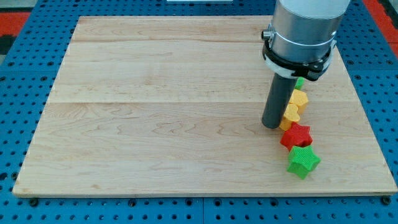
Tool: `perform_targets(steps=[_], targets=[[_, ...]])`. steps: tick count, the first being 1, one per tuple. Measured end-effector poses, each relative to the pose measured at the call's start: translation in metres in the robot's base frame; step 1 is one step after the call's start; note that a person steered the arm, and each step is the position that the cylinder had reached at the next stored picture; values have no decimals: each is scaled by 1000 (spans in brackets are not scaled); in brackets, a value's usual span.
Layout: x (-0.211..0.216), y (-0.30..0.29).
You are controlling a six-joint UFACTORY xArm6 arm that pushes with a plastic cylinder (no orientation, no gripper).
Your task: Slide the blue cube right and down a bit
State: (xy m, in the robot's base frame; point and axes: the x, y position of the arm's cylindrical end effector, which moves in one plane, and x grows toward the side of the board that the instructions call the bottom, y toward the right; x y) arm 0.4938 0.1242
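No blue cube shows in the camera view; it may be hidden behind the arm. My tip rests on the wooden board at the view's right. It stands just left of a yellow block, touching or nearly touching it. A second yellow block lies above that one. A bit of a green block peeks out under the arm's grey body. A red star lies below and right of the tip, and a green star sits below the red star.
The blocks form a slanted column near the board's right edge. A blue perforated table surrounds the board. The arm's wide grey body covers the board's top right part.
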Motion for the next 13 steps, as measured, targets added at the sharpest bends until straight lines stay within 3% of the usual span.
perform_targets(steps=[3, 7, 9, 13], targets=[[0, -9], [-138, -13], [-183, -10], [-191, 31]])
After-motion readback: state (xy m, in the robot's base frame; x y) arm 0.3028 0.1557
